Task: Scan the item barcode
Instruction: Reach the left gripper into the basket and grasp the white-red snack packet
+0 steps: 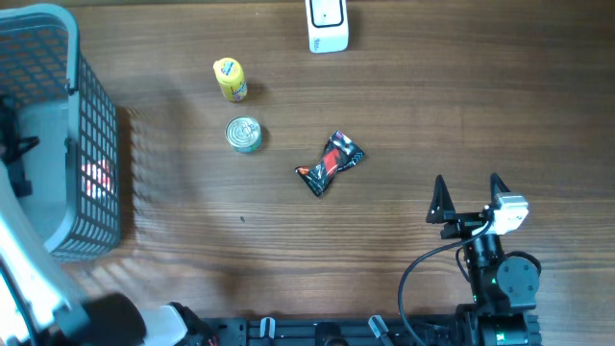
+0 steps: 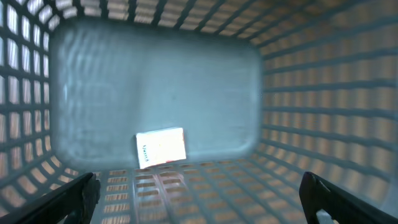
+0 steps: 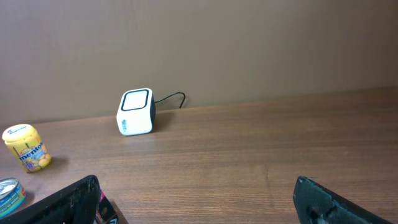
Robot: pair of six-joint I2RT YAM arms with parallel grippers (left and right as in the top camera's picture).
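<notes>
My left gripper [image 2: 199, 200] hangs open inside the grey mesh basket [image 2: 311, 93], nothing between its dark fingers [image 2: 79, 194]. Below and ahead of it a small white box with red print [image 2: 161, 147] lies flat on the basket floor; no barcode shows on it. The white cube scanner [image 1: 327, 26] stands at the table's far edge, also in the right wrist view as the scanner [image 3: 135, 112] with its cable. My right gripper [image 1: 468, 198] is open above bare wood at the front right, empty, facing the scanner.
The basket [image 1: 96, 125] fills the left edge of the table. A yellow Mentos bottle [image 1: 230, 79], a round tin can [image 1: 243, 135] and a black-and-red packet [image 1: 330, 162] lie mid-table between basket and right gripper.
</notes>
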